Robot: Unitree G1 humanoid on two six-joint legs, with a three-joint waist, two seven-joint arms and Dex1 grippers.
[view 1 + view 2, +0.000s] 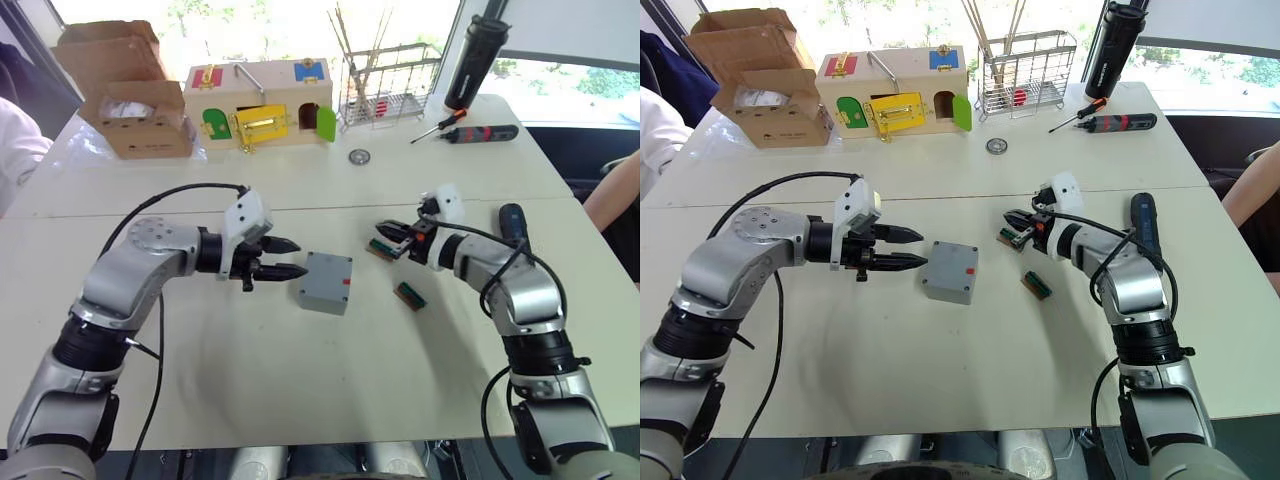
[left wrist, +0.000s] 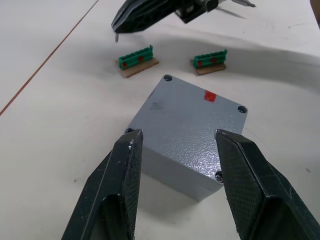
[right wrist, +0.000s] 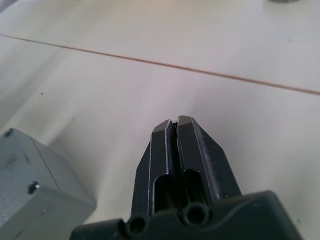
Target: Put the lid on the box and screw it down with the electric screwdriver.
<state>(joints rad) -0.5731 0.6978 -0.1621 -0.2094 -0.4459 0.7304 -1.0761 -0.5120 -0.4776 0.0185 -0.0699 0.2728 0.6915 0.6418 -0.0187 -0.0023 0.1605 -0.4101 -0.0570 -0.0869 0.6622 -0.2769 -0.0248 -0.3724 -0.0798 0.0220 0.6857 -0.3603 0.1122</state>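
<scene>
one grey box [image 1: 326, 283] sits lidded, left jaws spread beside it.

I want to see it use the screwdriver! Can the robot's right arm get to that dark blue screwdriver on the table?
Probably yes. The electric screwdriver lies flat on the table, right beside the right arm, with nothing on top of it. The right gripper is shut and pointing away towards the box, so it would have to open and swing back first.

A robotics lab or test workshop by bright windows; a plain white bench [image 1: 300, 400] carries practice props: a colourful wooden latch box [image 1: 258, 103], a wire rack [image 1: 388, 88], an open cardboard carton [image 1: 130, 90], hand screwdrivers [image 1: 478, 133] at upper right.
</scene>
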